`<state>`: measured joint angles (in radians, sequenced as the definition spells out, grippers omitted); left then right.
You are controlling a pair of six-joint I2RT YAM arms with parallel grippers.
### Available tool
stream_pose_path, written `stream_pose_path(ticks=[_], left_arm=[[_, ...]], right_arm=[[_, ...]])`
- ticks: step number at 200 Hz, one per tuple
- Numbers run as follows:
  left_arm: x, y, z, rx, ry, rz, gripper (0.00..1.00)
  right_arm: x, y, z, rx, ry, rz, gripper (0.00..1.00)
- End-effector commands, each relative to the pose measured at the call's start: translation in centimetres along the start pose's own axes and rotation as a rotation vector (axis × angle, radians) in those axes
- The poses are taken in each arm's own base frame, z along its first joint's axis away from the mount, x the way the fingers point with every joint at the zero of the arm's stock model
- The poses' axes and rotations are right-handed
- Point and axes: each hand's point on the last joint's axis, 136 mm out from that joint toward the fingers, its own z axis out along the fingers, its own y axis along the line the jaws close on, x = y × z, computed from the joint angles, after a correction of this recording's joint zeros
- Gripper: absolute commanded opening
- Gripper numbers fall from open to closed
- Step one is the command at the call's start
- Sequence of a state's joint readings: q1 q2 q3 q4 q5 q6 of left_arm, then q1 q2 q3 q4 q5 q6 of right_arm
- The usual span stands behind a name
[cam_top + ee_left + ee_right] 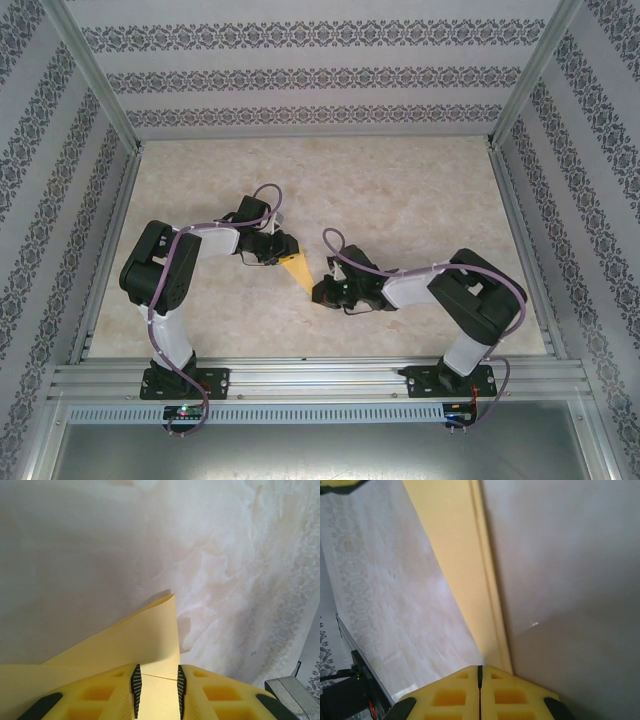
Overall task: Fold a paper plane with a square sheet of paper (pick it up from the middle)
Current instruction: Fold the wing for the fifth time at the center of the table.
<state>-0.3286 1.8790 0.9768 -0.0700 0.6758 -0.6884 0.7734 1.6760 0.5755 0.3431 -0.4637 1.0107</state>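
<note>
- The paper plane (298, 270), a slim yellow wedge, lies mid-table (420, 190), wide end far-left and point near-right, spanning the gap between the two arms.
- The right gripper (325, 292) appears to press on the paper near the point, its jaws pressed together, apparently to crease the fold.
- The left gripper (278, 252) straddles the wide end, jaws narrowly parted with paper between the pads (136, 685), likely ready to press a crease.
</note>
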Motion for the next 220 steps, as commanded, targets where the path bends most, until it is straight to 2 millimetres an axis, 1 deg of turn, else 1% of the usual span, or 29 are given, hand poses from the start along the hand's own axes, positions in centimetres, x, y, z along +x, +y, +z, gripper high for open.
stream_pose_path(ticks=[1, 13, 32, 53, 63, 74, 83, 91, 100, 106, 126, 141, 161, 184, 198, 220], left_arm=[[1.8, 6.8, 1.3, -0.193, 0.031, -0.088, 0.3], [1.9, 6.7, 1.4, -0.187, 0.034, -0.084, 0.3], [1.9, 6.5, 1.4, -0.174, 0.038, -0.084, 0.3], [1.9, 6.1, 1.4, -0.155, 0.037, -0.08, 0.31], [1.9, 6.1, 1.4, -0.153, 0.038, -0.081, 0.31], [1.9, 6.0, 1.5, -0.15, 0.039, -0.082, 0.31], [1.9, 6.0, 1.5, -0.147, 0.042, -0.082, 0.32], [1.9, 5.9, 1.5, -0.145, 0.042, -0.082, 0.32], [2.0, 6.0, 1.5, -0.144, 0.045, -0.084, 0.32], [2.0, 5.9, 1.5, -0.143, 0.045, -0.082, 0.32], [2.0, 5.8, 1.5, -0.133, 0.047, -0.081, 0.32], [2.0, 5.6, 1.5, -0.129, 0.047, -0.076, 0.32], [1.9, 5.6, 1.5, -0.127, 0.047, -0.073, 0.32], [1.9, 5.6, 1.4, -0.128, 0.045, -0.068, 0.33], [1.9, 5.8, 1.3, -0.146, 0.034, -0.064, 0.32], [1.4, 6.1, 0.7, -0.168, -0.001, -0.047, 0.31]], right_arm=[[2.6, -3.9, -1.0, 0.1, 0.064, 0.089, 0.08], [2.5, -3.6, -1.6, 0.087, 0.048, 0.084, 0.08], [1.4, -1.5, -2.7, 0.044, 0.006, 0.046, 0.07], [-1.0, 1.0, -4.0, 0.04, -0.082, -0.01, 0.08], [-2.2, 2.4, -4.3, 0.022, -0.122, -0.035, 0.08], [-3.2, 4.1, -4.2, -0.015, -0.13, -0.06, 0.08], [-3.8, 5.1, -3.7, -0.029, -0.124, -0.07, 0.08], [-4.2, 5.5, -3.0, -0.037, -0.107, -0.067, 0.08], [-4.7, 6.3, -2.2, -0.062, -0.092, -0.073, 0.08], [-5.0, 6.5, -1.6, -0.068, -0.085, -0.065, 0.08], [-5.7, 6.4, -0.1, -0.063, -0.068, -0.05, 0.09], [-5.9, 5.7, 0.9, -0.057, -0.048, -0.042, 0.08], [-5.4, 3.8, 2.0, -0.015, -0.017, -0.007, 0.06], [-4.1, 1.0, 3.0, 0.044, 0.027, 0.038, 0.02], [-3.1, -0.4, 3.3, 0.063, 0.038, 0.056, 0.01], [-1.9, -2.4, 2.9, 0.105, 0.045, 0.075, 0.0]])
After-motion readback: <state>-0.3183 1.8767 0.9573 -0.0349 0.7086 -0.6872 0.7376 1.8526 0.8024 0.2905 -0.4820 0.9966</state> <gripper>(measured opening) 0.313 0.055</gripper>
